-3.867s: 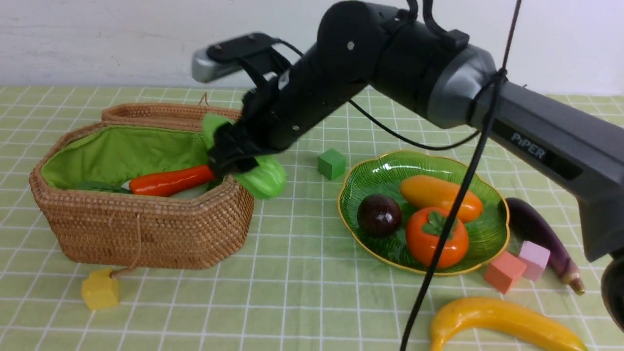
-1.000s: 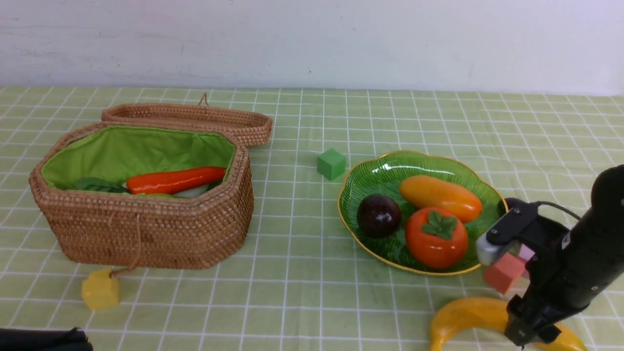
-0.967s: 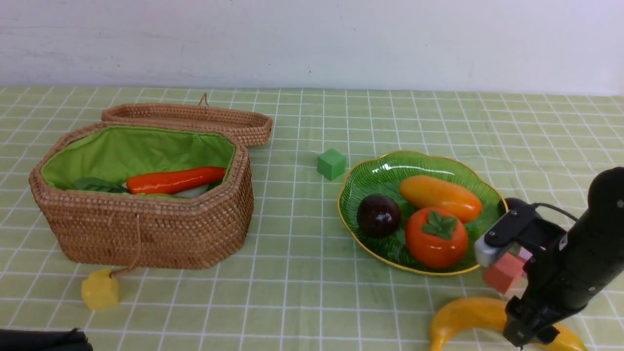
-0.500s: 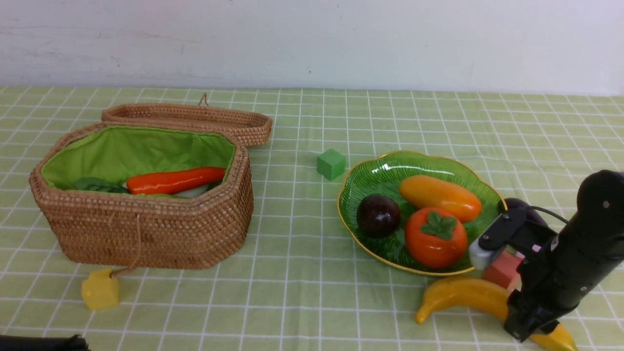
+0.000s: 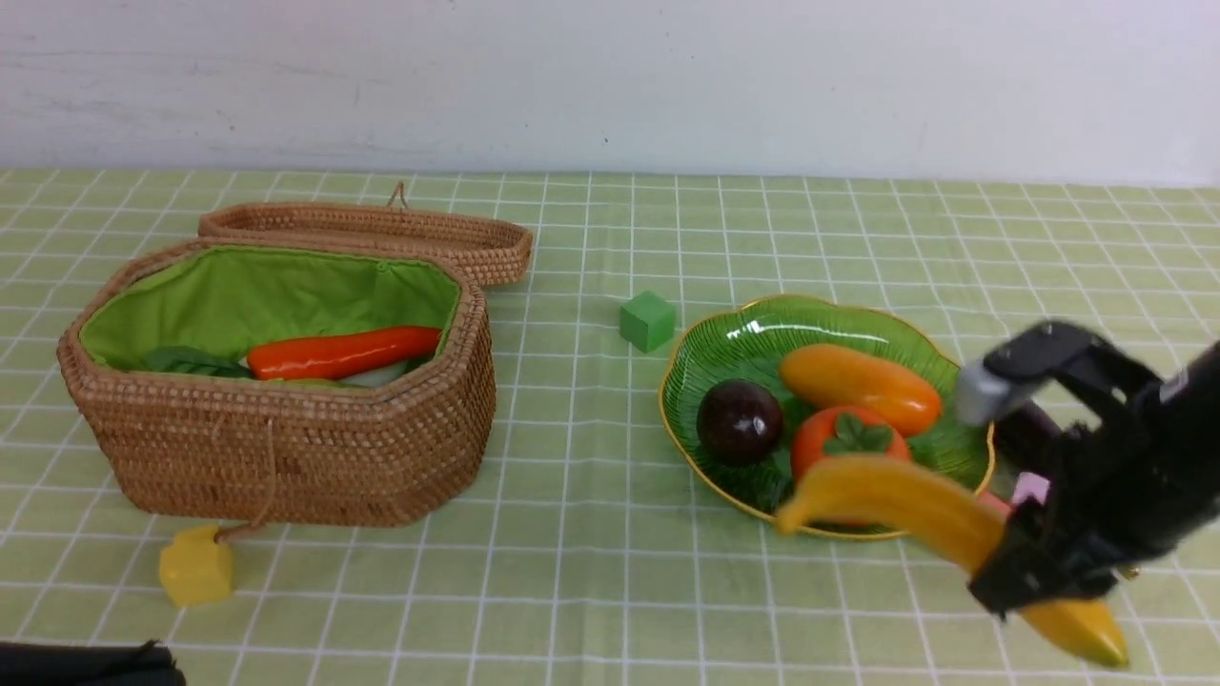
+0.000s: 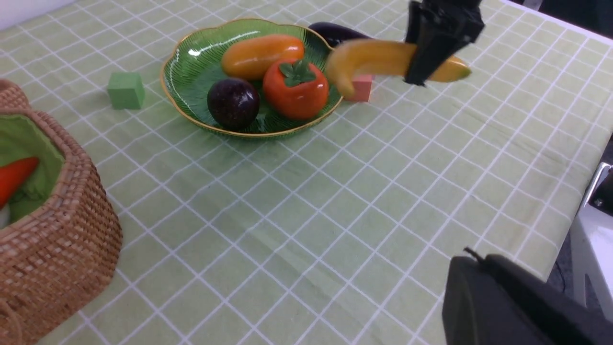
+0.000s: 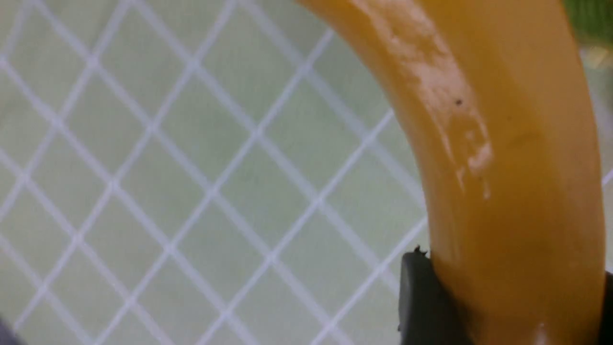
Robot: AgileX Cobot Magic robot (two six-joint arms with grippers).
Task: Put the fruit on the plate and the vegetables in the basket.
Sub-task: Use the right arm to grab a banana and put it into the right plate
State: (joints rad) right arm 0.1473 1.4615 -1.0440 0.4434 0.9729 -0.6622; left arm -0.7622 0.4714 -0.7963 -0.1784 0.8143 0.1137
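The counter [image 5: 591, 534] is covered in a green checked cloth, and the biggest thing on it is the basket [image 5: 286, 448], sitting with its lid folded back so things can be dropped in from above. A red pepper [image 5: 343, 351] lies inside on the green lining, with some leaves and something white beside it, so I think most of the vegetables are already home. To the right is the plate [image 5: 734, 353], low and wide, so it is easy to put fruit on. It holds a mango [image 5: 858, 376], an orange fruit with a leafy top [image 5: 848, 433] and a dark purple ball [image 5: 741, 421]. The right gripper [image 5: 1025, 572] is closed on the banana [image 5: 896, 495] near one end, up off the cloth, with the long end poking toward the plate. I guess the banana goes there next. It is held near an end, so it may swing or tip. The eggplant [image 6: 335, 32] lies on the cloth just right of the plate, and it has not gone into the basket yet. The left gripper [image 6: 517, 306] is held high and far from all this; I cannot see its jaws, but it seems shut and empty. Small cubes, green [image 5: 648, 320], yellow [image 5: 195, 567] and pink [image 6: 360, 87], sit around and are not part of the job.
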